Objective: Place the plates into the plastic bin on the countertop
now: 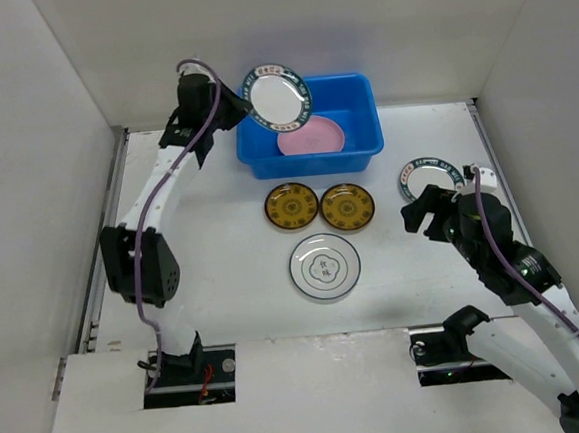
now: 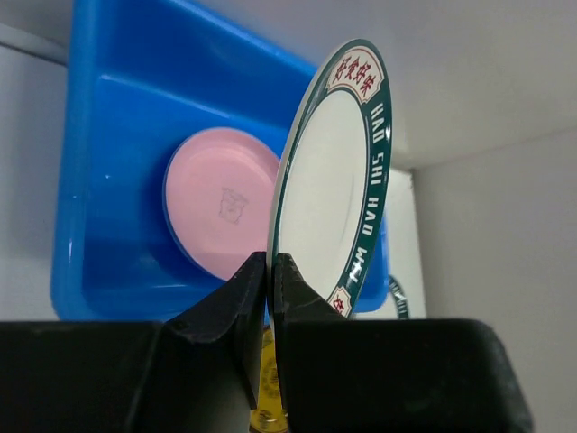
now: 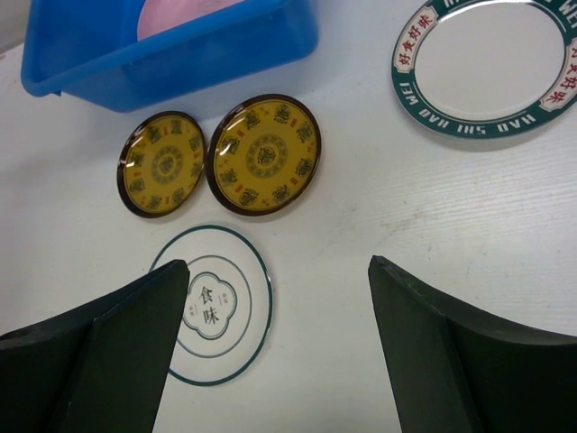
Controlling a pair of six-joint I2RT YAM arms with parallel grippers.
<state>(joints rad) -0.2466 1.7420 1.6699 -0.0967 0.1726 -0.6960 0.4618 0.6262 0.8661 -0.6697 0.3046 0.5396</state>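
Over the bin's (image 1: 363,157) (image 2: 117,117) far-left corner: green-rimmed plate (image 1: 277,93) (image 2: 334,180) held on edge, tilted, above the rim and not inside. Left gripper (image 1: 233,106) (image 2: 270,271) pinches the plate's lower rim, its fingers nearly together with only the plate's thickness between them.

Bin sits at the far middle of the countertop (image 1: 224,272), close to the back wall. Pink plate (image 1: 310,136) (image 2: 221,203) lies flat in the bin, toward the near wall.

In front of the bin: two amber plates (image 1: 292,206) (image 1: 348,206) (image 3: 163,163) (image 3: 264,154) just beside each other. Marked plate (image 1: 325,267) (image 3: 212,305) lies nearer the arms, apart from them.

Right of the bin: second green-rimmed plate (image 1: 430,178) (image 3: 487,68) flat on the countertop.

Right gripper (image 1: 425,216) (image 3: 278,271): fingers spread wide, empty, above the countertop just near-side of the second green-rimmed plate.
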